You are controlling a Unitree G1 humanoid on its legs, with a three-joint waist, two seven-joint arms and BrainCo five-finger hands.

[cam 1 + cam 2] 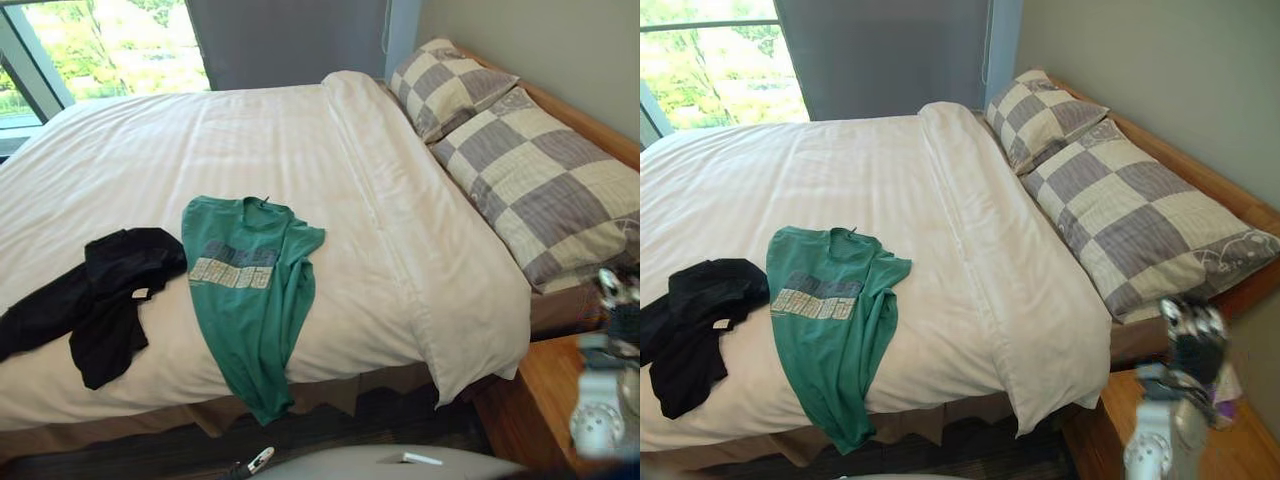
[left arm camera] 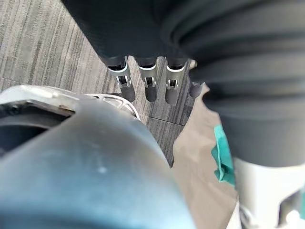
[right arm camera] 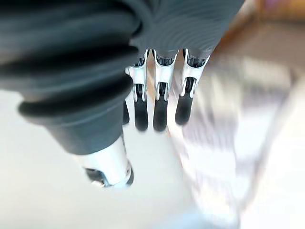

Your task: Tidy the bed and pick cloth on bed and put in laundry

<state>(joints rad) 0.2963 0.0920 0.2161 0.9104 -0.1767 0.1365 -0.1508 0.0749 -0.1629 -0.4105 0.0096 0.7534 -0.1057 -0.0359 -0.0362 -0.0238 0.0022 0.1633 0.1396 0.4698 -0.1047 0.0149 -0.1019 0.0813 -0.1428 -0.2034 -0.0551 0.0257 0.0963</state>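
The right hand (image 1: 1193,345) (beside a corner of the bed (image 1: 890,180)) and left hand (image 2: 149,88) are held straight-fingered, empty. Left of the former, a green T-shirt (image 1: 250,300) is draped over the edge, print unreadable

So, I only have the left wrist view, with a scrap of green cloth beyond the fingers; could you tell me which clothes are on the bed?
Observer: Two lie on the bed: a green T-shirt, its hem hanging over the near edge, and a black garment crumpled on its left.
Operator: Thank you. Do they touch?
Observer: They seem to meet at the T-shirt's sleeve.
Operator: And where is the right hand?
Observer: The right hand is raised above the wooden bedside table, fingers straight, holding nothing.
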